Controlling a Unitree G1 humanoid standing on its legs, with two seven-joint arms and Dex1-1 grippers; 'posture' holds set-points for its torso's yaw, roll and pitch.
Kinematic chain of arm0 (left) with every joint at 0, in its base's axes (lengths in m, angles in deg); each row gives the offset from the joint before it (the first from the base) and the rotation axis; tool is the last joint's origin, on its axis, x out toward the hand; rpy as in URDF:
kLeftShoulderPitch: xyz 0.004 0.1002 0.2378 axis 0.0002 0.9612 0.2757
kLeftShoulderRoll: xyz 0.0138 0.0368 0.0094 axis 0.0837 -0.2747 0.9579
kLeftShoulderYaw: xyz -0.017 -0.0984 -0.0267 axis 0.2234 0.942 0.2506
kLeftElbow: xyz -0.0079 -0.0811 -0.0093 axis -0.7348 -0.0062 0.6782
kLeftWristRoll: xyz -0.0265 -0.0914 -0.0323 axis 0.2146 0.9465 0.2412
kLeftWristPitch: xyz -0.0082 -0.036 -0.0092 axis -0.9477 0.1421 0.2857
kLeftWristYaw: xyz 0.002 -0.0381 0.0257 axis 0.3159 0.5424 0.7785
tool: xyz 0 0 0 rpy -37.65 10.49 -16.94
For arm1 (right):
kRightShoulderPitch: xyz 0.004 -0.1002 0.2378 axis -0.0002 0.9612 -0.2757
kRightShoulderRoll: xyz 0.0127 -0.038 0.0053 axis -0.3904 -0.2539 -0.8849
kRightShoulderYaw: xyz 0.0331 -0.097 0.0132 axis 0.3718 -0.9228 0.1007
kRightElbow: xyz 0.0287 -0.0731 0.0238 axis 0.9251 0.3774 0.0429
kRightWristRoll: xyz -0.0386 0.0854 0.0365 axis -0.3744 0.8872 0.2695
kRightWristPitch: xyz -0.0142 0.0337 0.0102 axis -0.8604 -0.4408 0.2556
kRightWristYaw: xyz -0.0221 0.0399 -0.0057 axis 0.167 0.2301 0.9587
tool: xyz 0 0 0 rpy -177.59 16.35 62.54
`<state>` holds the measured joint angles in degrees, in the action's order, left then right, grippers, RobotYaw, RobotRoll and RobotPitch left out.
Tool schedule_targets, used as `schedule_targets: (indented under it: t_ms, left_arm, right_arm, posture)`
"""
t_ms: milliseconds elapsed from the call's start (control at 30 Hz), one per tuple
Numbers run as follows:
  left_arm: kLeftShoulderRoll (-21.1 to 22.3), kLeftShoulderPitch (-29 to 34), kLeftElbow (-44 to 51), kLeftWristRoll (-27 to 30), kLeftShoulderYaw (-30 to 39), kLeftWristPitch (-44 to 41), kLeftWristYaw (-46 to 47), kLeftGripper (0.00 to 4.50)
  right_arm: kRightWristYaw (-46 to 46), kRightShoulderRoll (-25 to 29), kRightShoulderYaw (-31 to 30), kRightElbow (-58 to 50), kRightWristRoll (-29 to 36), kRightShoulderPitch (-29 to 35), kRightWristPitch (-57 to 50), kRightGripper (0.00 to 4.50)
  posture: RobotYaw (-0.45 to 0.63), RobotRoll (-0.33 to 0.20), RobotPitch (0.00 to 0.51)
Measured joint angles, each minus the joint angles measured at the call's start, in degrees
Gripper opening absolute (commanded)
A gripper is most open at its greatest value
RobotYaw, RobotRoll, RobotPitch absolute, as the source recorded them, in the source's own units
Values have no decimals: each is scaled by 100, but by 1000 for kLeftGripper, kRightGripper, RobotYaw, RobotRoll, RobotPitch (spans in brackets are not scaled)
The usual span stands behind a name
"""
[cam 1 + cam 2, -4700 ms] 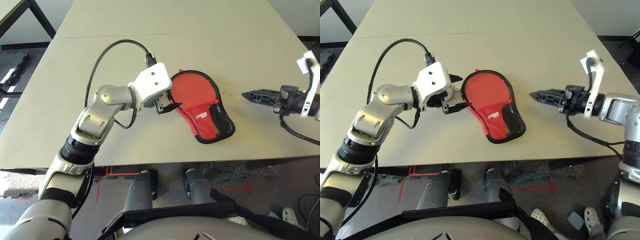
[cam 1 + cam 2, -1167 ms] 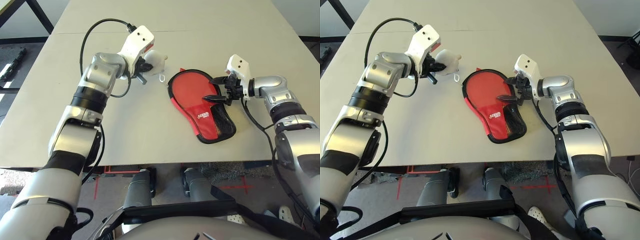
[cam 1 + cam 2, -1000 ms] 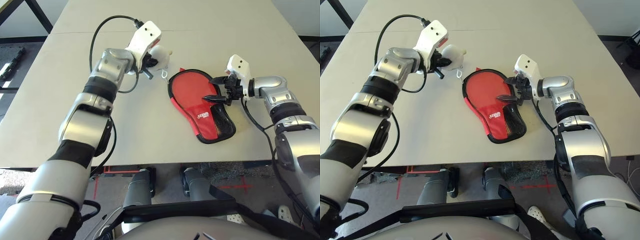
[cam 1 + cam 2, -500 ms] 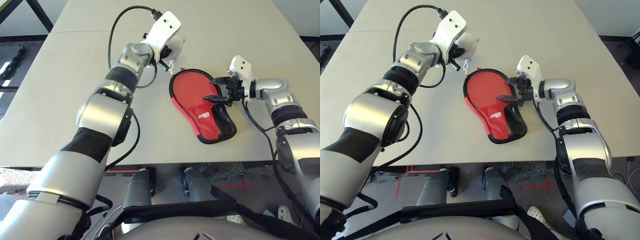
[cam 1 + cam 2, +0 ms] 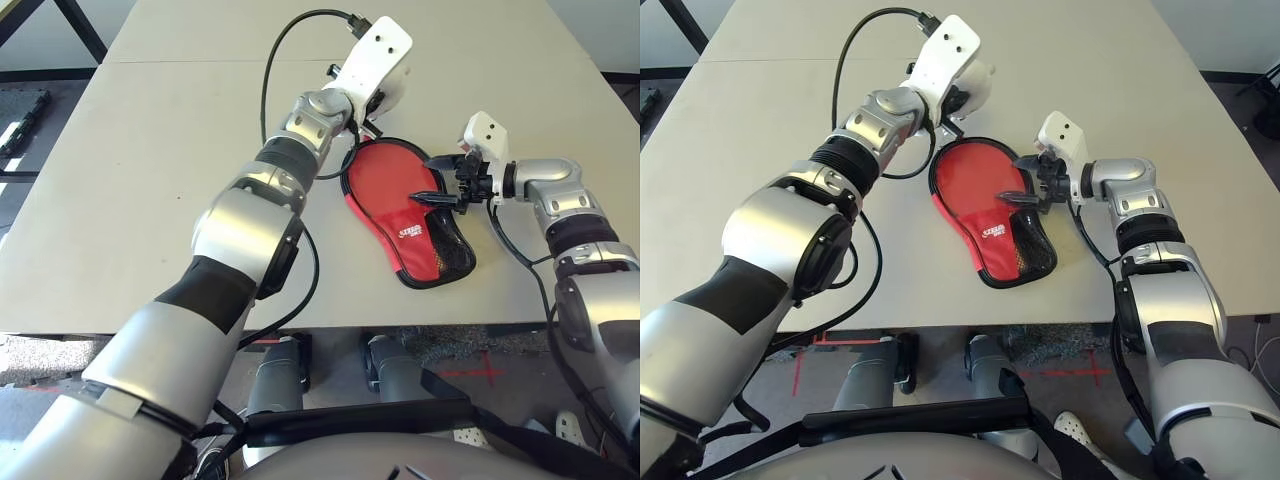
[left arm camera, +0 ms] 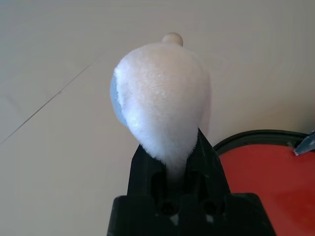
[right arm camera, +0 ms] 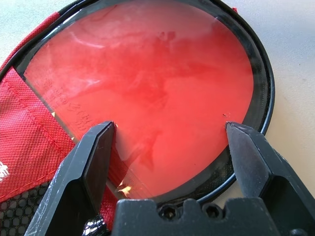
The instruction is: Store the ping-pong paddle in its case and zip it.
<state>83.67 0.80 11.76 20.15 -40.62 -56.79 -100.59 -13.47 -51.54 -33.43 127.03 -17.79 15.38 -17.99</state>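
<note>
The case (image 5: 995, 230), probably light and floppy, lies flat on the table (image 5: 180, 230), best pinned at its rim. Over it, the 2 fingers of the right gripper (image 7: 170, 125) are spread wide, empty; by the left gripper (image 6: 174, 142), a fluffy white ball (image 6: 162, 93) is pinched.

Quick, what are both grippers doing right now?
Left gripper: closed, holding the fluffy white ball.
Right gripper: open, fingers apart over the red case, not gripping it.
</note>
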Motion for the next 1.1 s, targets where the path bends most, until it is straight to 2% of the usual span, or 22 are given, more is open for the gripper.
schedule_targets:
  t_ms: [167,400,567,767,800,1100]
  left_arm:
    - [-372,2,-1,-10,-5,-1,-233,179]
    - [-447,10,-1,-10,0,-5,-290,178]
    - [-464,12,2,-9,0,-6,-296,1925]
    - [-469,1,35,22,95,-4,-345,4310]
    - [-469,-3,35,23,113,-5,-347,4485]
    - [-390,-341,44,46,365,-6,-352,4485]
  right_arm:
    - [15,25,8,-25,22,35,-39,4500]
    - [55,47,15,-103,49,84,-50,4500]
    - [71,41,15,-129,52,94,-58,4500]
    - [109,5,15,-142,55,98,-58,4500]
    - [112,5,15,-142,55,100,-58,4500]
    - [148,-19,15,-143,56,110,-57,4500]
  posture:
    - [-147,0,234]
    - [-151,0,236]
    - [-152,0,235]
    - [-150,0,234]
    - [-147,0,233]
    - [-132,0,235]
